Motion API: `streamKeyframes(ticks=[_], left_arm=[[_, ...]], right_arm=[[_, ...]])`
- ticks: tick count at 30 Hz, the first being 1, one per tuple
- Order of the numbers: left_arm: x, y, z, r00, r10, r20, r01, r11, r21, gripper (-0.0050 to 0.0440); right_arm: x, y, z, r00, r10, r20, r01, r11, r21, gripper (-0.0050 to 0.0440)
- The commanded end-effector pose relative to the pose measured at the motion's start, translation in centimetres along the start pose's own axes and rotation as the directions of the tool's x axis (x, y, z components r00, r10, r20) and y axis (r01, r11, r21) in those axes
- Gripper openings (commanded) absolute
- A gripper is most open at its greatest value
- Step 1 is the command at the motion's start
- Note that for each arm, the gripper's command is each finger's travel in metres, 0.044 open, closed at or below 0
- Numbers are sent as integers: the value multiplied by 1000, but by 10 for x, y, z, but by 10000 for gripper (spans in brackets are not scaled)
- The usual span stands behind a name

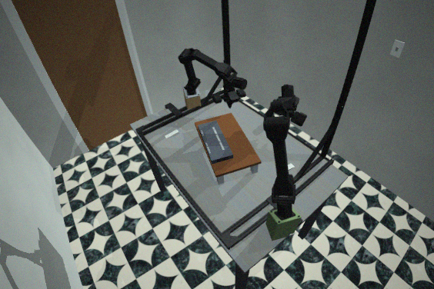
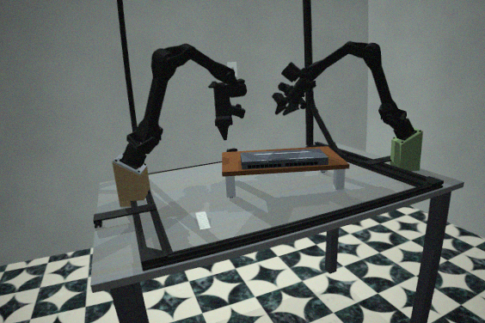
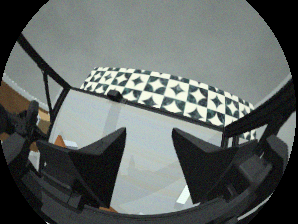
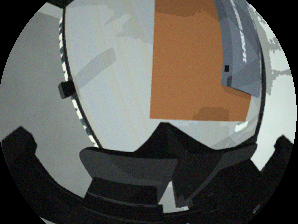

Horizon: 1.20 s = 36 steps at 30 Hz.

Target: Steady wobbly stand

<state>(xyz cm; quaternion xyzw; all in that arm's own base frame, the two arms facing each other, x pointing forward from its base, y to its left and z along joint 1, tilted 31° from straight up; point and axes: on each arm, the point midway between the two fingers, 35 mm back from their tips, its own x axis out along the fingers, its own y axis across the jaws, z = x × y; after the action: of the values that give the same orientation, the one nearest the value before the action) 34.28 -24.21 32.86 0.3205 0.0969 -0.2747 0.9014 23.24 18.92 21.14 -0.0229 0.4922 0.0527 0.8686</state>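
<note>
The wobbly stand (image 1: 244, 147) (image 2: 231, 165) (image 4: 185, 75) has an orange-brown top and pale legs. Whether every leg touches the table, or the top is level, I cannot tell. The network switch (image 1: 215, 142) (image 2: 285, 158) (image 4: 240, 50) lies on it, toward one long edge. One white wedge (image 1: 171, 134) (image 2: 202, 220) lies flat beyond one end of the stand. Another wedge (image 1: 291, 166) (image 3: 183, 195) lies near the green-based arm. My left gripper (image 2: 281, 112) (image 3: 149, 131) is open and empty, raised above the table. My right gripper (image 1: 229, 105) (image 2: 224, 138) (image 4: 163, 126) is shut and empty, pointing down above the table near the stand's end.
A black frame (image 1: 186, 204) (image 2: 285, 233) runs around the grey table (image 1: 190, 184) (image 2: 178, 232). Black uprights (image 1: 225, 31) (image 2: 308, 39) rise at the side. The left arm has a green base (image 1: 282, 227) (image 2: 408, 150), the right arm a tan one (image 1: 193, 101) (image 2: 131, 185).
</note>
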Motion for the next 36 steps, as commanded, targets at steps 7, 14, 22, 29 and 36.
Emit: streamKeyframes(ticks=[7, 14, 22, 29, 36], left_arm=[[12, -39, -71, 970, -84, -226, 109, 989, 102, 239], [8, -64, -121, 913, -141, -384, 217, 963, 161, 239], [-10, -94, -189, 788, -191, -585, 378, 900, 216, 239], [-18, -101, -207, 745, -199, -636, 426, 877, 224, 239], [-18, -101, -207, 745, -199, -636, 426, 877, 224, 239]], right_arm=[[0, 0, 0, 1000, 0, 0, 0, 1000, 0, 0], [0, 0, 0, 1000, 0, 0, 0, 1000, 0, 0], [0, 0, 0, 1000, 0, 0, 0, 1000, 0, 0], [0, 0, 0, 1000, 0, 0, 0, 1000, 0, 0], [0, 0, 0, 1000, 0, 0, 0, 1000, 0, 0]])
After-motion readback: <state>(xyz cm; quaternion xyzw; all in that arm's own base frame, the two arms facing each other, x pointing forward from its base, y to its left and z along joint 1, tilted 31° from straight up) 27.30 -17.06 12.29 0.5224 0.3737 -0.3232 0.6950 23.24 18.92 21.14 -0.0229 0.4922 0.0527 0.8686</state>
